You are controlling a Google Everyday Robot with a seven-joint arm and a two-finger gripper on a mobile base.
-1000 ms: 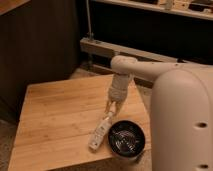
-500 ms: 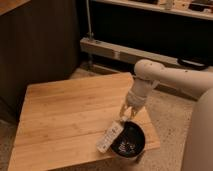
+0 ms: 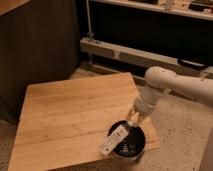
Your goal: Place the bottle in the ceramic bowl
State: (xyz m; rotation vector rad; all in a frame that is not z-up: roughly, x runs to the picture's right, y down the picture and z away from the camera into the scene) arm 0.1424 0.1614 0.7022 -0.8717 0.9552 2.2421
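The small white bottle (image 3: 113, 139) hangs tilted, cap end up at my gripper (image 3: 132, 120) and bottom end down to the left. It lies across the left rim of the round black ceramic bowl (image 3: 136, 144), which stands at the near right corner of the wooden table (image 3: 70, 112). My gripper is just above the bowl's far rim, shut on the bottle's cap end. My white arm (image 3: 167, 82) reaches in from the right.
A metal rail and dark shelving (image 3: 130, 52) run behind the table. A dark wooden panel (image 3: 40, 45) stands at the left. Speckled floor (image 3: 182, 132) lies to the right of the table, close to the bowl's corner.
My gripper has carried the bottle to the right and nearer, from the table's middle to over the bowl. The bottle's lower end now overlaps the bowl's left rim.
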